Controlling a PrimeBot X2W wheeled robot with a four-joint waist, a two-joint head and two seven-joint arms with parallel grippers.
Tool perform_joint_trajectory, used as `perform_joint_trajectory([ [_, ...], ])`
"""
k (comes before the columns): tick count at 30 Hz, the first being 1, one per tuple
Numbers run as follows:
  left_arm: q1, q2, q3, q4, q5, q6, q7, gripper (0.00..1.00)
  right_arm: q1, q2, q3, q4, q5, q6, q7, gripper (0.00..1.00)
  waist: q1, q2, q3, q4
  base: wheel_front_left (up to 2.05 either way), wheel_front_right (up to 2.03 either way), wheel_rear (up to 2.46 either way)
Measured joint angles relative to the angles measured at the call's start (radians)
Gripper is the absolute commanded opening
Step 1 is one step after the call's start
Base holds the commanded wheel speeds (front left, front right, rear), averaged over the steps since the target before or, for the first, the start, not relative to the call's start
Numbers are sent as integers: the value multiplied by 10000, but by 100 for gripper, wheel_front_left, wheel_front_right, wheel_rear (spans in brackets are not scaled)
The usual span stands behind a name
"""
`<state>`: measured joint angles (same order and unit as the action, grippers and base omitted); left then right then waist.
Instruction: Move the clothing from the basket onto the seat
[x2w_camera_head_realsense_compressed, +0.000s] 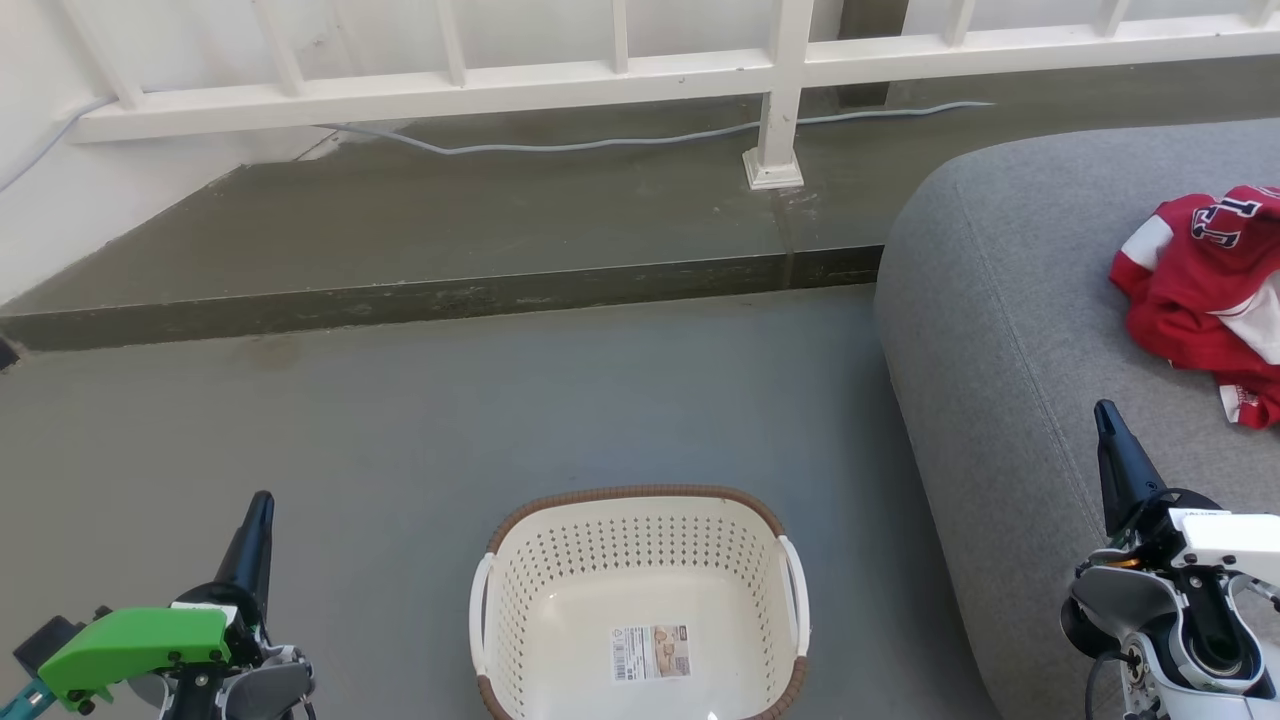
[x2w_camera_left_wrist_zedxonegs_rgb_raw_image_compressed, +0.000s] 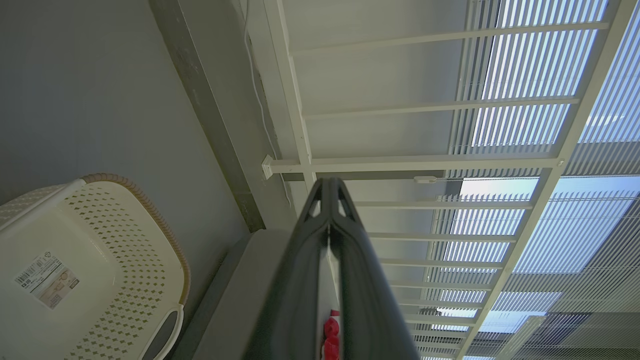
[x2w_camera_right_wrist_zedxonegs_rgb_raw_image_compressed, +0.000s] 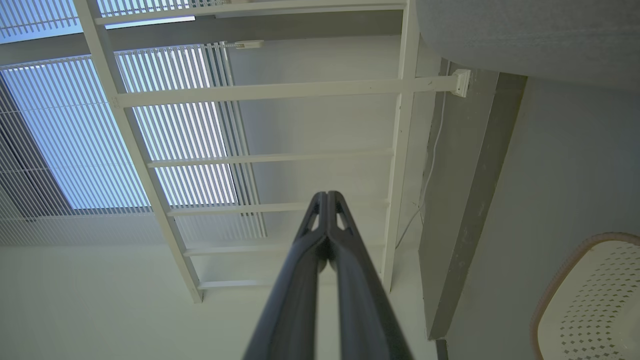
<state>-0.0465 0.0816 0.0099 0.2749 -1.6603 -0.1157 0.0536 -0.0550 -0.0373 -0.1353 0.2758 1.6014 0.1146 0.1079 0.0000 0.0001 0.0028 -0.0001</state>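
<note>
On seat (x2w_camera_head_realsense_compressed: 1010, 300): clothing (x2w_camera_head_realsense_compressed: 1200, 300) | basket (x2w_camera_head_realsense_compressed: 640, 560) on floor (x2w_camera_head_realsense_compressed: 400, 420) | left pincer (x2w_camera_head_realsense_compressed: 262, 497), right pincer (x2w_camera_head_realsense_compressed: 1103, 407) closed

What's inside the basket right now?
Just a label sticker on the basket's bare floor. The red jersey lies on the seat. The basket's near edge is cut off, unseen.

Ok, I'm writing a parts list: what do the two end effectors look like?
The left end effector has long, tapered black fingers on a bright green housing with a teal piece. The right end effector has the same fingers on a white housing, with a rounded grey wrist and a black cable.
</note>
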Motion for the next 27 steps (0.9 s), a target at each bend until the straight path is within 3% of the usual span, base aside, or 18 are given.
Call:
perform_joint_trajectory([
  [27,-6,-8,48,31,0,-33,69,0,-1,4,0,0,0,0,0,0,0,0,-1,1,0,0,0],
])
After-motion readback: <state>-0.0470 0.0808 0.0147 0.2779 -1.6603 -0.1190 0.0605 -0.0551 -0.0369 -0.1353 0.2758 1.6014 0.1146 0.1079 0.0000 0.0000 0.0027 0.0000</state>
